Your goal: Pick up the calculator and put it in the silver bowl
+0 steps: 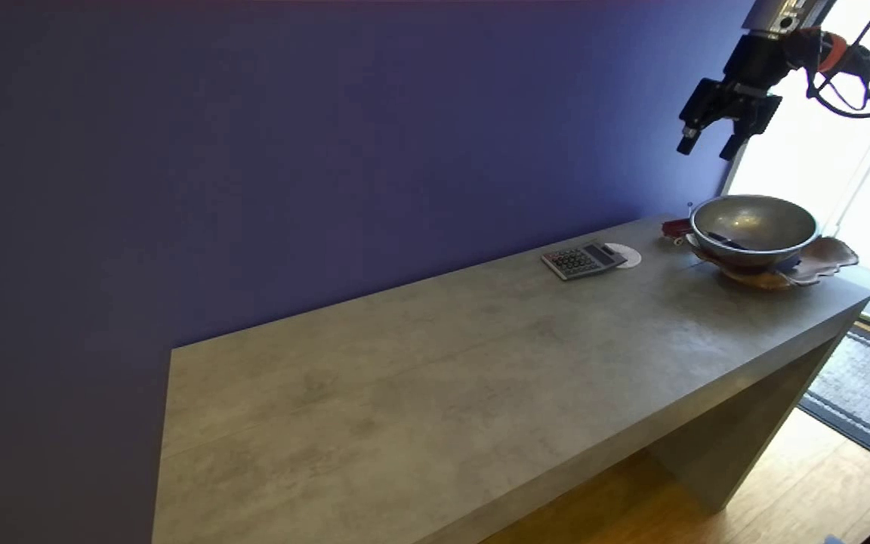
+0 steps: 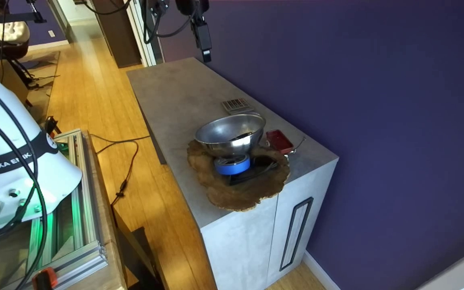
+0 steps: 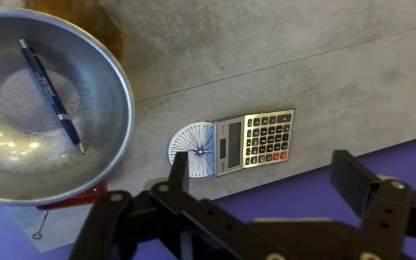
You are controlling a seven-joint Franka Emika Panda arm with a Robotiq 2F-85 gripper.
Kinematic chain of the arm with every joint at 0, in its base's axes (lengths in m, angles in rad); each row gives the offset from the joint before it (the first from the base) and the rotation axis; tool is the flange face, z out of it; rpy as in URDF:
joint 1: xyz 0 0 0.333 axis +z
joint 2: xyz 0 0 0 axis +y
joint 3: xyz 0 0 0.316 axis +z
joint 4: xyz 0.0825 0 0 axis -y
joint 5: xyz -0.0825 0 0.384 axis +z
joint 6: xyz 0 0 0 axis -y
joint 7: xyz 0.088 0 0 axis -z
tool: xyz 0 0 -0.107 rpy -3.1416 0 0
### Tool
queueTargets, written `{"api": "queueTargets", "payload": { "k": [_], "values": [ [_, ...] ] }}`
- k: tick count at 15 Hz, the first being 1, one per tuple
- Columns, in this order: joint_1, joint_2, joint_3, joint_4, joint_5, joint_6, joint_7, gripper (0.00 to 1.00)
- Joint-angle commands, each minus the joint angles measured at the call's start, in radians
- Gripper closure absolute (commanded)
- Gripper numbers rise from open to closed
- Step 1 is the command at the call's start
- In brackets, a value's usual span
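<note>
Nearest the wrist camera, the gripper (image 3: 262,171) stands at six o'clock, jaws spread wide. At nine o'clock sits the silver bowl (image 3: 101,97), a blue pen (image 3: 51,93) inside slanting from eleven to five; a red object (image 3: 91,193) shows past the rim at five. Then a white disc (image 3: 193,144), its three o'clock edge covered by the calculator (image 3: 255,141), keys up on the table (image 3: 341,83).

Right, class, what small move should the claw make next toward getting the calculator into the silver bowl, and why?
I would probably lower the claw, jaws apart, toward the calculator. The claw holds nothing and hangs above the tabletop in both exterior views, while in the wrist view the calculator, lying outside the silver bowl, falls within the width of the open jaws.
</note>
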Motion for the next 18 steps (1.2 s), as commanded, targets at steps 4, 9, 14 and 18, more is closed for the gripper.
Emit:
{"api": "queueTargets", "payload": {
  "k": [4, 9, 14, 18],
  "values": [
    [0.205, 0.140, -0.294, 0.123, 0.522, -0.076, -0.471, 0.00],
    [0.078, 0.184, -0.217, 0.131, 0.656, -0.136, -0.596, 0.00],
    [0.047, 0.182, -0.172, 0.132, 0.653, -0.134, -0.588, 0.00],
    [0.002, 0.328, -0.130, 0.202, 0.730, -0.136, -0.691, 0.00]
  ]
}}
